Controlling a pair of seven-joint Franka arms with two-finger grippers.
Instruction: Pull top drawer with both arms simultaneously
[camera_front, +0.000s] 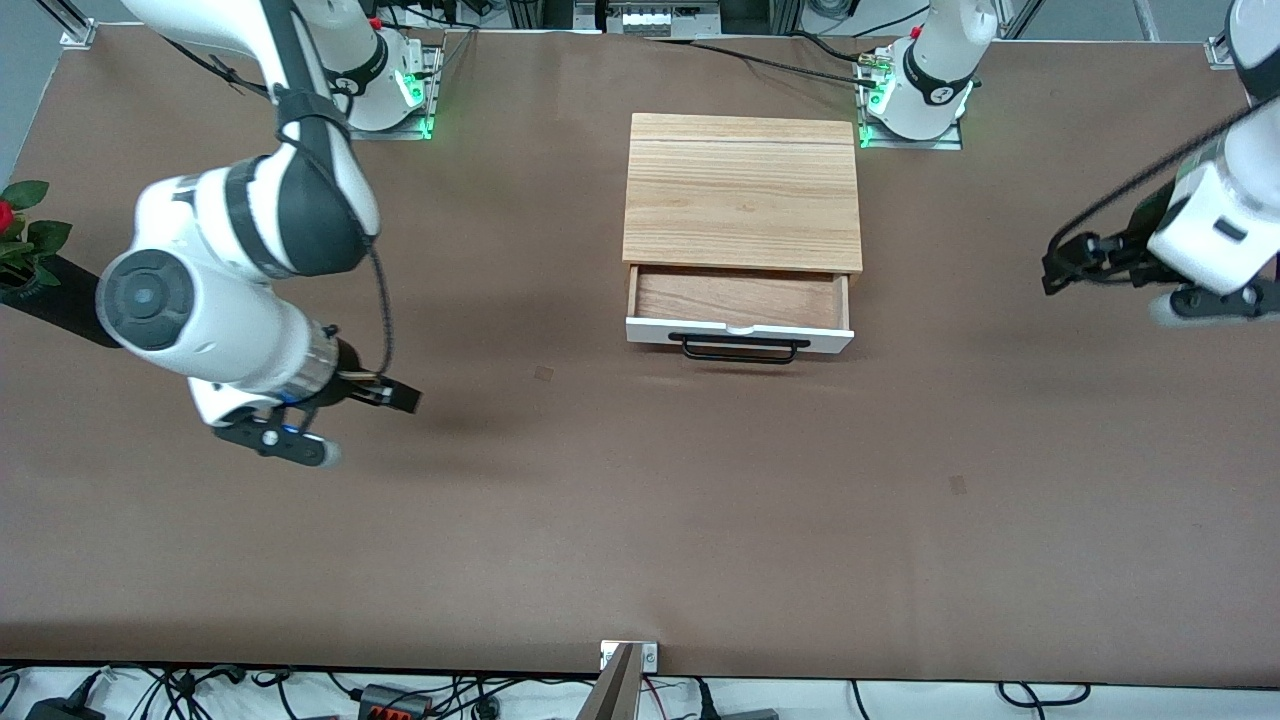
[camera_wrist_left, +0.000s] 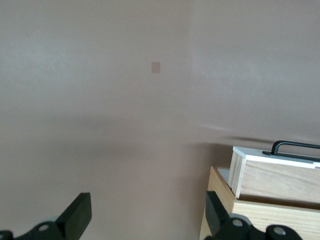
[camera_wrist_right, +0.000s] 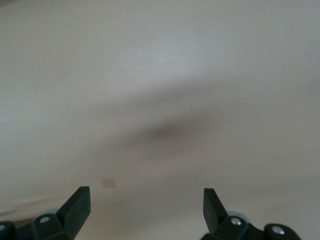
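The right gripper (camera_front: 400, 398) hangs over bare table (camera_front: 600, 520), fingers spread apart, holding nothing, well apart from the top drawer (camera_front: 738, 312); that drawer stands pulled out of the light-wood box (camera_front: 742, 190), its black bar handle (camera_front: 741, 348) free; the left gripper (camera_front: 1052, 268) hangs, fingers apart and empty, toward its own end of the table.

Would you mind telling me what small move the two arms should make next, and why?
Probably none toward the handle: the top drawer already stands pulled out of the light-wood box, its reddish inside showing. The left gripper and right gripper both hang open and empty over bare table, well apart from the black bar handle. I would ease both arms a little farther away.
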